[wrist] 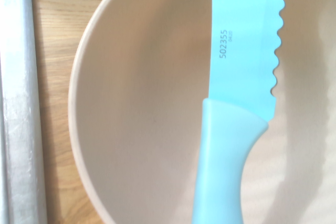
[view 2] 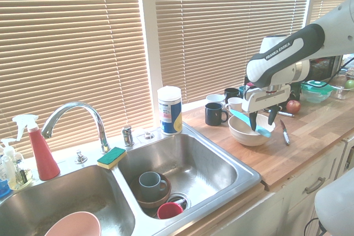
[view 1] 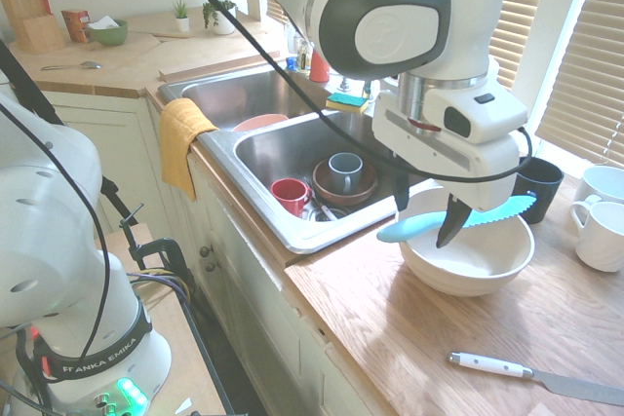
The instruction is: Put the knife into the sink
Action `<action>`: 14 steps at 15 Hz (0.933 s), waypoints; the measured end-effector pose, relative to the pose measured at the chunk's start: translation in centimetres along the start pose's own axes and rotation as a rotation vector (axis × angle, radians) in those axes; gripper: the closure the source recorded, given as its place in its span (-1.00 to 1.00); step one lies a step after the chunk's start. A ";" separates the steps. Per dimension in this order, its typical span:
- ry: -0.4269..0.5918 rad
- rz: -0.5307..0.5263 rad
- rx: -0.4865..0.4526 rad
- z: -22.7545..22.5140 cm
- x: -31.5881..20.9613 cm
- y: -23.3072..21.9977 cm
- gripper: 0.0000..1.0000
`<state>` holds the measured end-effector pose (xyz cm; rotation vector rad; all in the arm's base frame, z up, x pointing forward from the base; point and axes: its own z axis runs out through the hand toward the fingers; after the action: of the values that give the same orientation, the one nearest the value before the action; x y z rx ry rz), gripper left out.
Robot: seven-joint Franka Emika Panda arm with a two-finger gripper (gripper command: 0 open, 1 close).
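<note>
**Lining up on the knife**

Hovering over the bowl (view 1: 468, 255), I had the gripper (view 1: 426, 219) w/ fingers spread wide, nothing held. The knife (view 1: 458, 221) lay across the bowl's rim, handle end poking out toward the counter's front edge, serrated blade toward the mugs. Not in the sink yet, just beside it on the counter (view 1: 439, 338).

How I judged the grab should go: come straight down so the fingers straddle the knife near where handle meets blade, approx its balance pt, then close across the thin sides. Slick plastic on a curved rim could tip or slide if one finger hit first, so keep it centred and slow. Avoid nudging the bowl. Lift clear of the rim before swinging over the basin, and release low; cups (view 1: 343, 172) already sat down there.

Pose: forearm came in from above, wrist pointed straight down, fingers on either side of the knife's mid section, tips around rim level. Whether they touched it I couldn't tell.
</note>
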<state>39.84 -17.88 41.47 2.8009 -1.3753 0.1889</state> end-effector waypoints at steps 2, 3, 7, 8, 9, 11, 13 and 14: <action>0.016 0.001 0.011 0.7 0.4 -0.3 1.00; 0.018 0.002 0.014 1.0 0.5 -0.4 1.00; 0.026 -0.003 0.030 1.5 0.5 -1.1 1.00; 0.033 -0.011 0.035 1.6 0.4 -1.3 1.00; 0.038 -0.018 0.038 1.8 0.3 -1.4 1.00; 0.038 -0.022 0.036 2.3 0.4 -1.6 1.00; 0.038 -0.025 0.036 2.9 0.5 -1.8 1.00; 0.036 -0.027 0.035 3.2 0.5 -1.9 1.00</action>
<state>41.96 -17.30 38.41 2.8280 -1.3392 0.2648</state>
